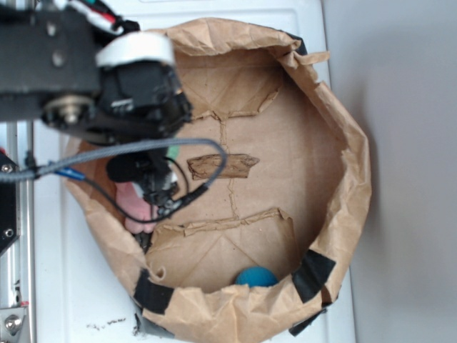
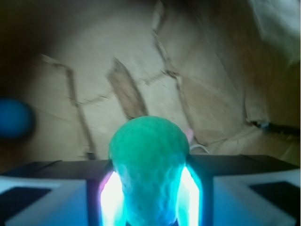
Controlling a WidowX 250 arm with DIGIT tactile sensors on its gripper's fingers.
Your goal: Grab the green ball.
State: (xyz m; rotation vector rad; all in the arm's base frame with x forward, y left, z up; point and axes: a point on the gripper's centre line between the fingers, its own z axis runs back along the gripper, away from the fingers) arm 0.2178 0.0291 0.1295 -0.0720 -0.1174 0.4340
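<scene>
Your robot arm (image 1: 86, 71) reaches in from the top left of the exterior view and hangs over the left part of a big brown paper bag (image 1: 343, 179). The bag lies open on a white counter (image 1: 71, 300), and its crinkly rim is rolled down all the way round. You can see black tape (image 1: 151, 293) on the near rim of the bag.

Look at the wrist view. Your end effector (image 2: 149, 188) is pinching the green ball (image 2: 148, 155). The ball sits right between the two fingers (image 2: 110, 197), and both fingers touch its sides. The ball looks squeezed a bit, wide on top and thinner where the fingers press it. Its skin is bumpy and soft looking. The fingers glow bright next to it, so you cannot see their edges well.

In the exterior view the end effector (image 1: 158, 187) is low inside the bag, by the left wall. You can see only a bit of the green ball there, because the arm hides most of it. Something pink (image 1: 132, 204) peeks out just beside the end effector, but you cannot tell what it is.

A small blue ball (image 1: 255, 276) rests on the bag floor by the near rim, well apart from the end effector. In the wrist view that blue ball (image 2: 14, 117) is a blurry spot at the left edge.

A darker brown patch (image 1: 221, 166) is stuck on the middle of the bag floor.
</scene>
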